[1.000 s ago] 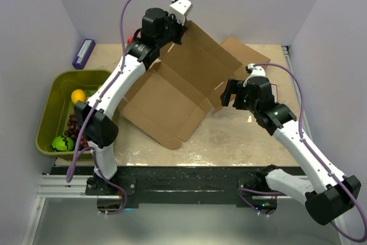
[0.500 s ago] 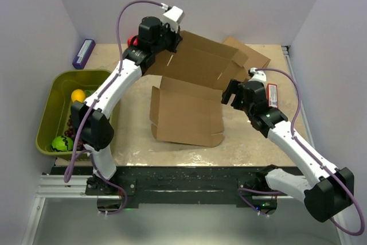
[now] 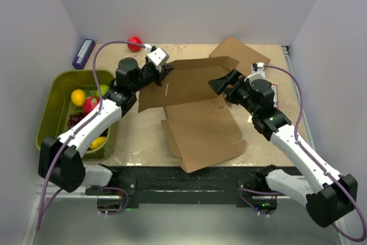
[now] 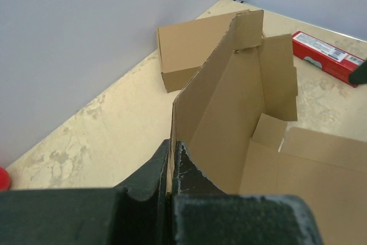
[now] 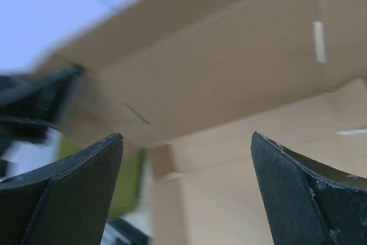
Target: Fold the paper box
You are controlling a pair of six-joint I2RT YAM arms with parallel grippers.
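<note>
Paper box fills the middle of the overhead frame as a half-opened, creased sheet. One broad panel lies flat on the table, its corner reaching toward the lower centre. A second panel with end flaps stands tilted above it, running from left of centre to right of centre.

The left arm stretches from the lower left up to that raised panel, and the right arm comes in from the lower right. A green bin sits at the left edge of the frame, beside the left arm. A second carton, fully formed, lies behind the sheet in the upper right.

The left gripper is pinched closed on the left end of the raised panel; in the left wrist view the cardboard rises straight out of the slit between its fingers. The right gripper is spread wide at the right end of the raised panel and holds nothing. Its wrist view shows brown cardboard ahead between the parted fingers, and whether either finger touches it cannot be told.

A red packet lies flat on the table at the upper right of the left wrist view. A purple box rests in the upper left by the wall. A red ball sits at the back edge, left of centre. In the bin lie a yellow fruit and a red fruit, close together.
</note>
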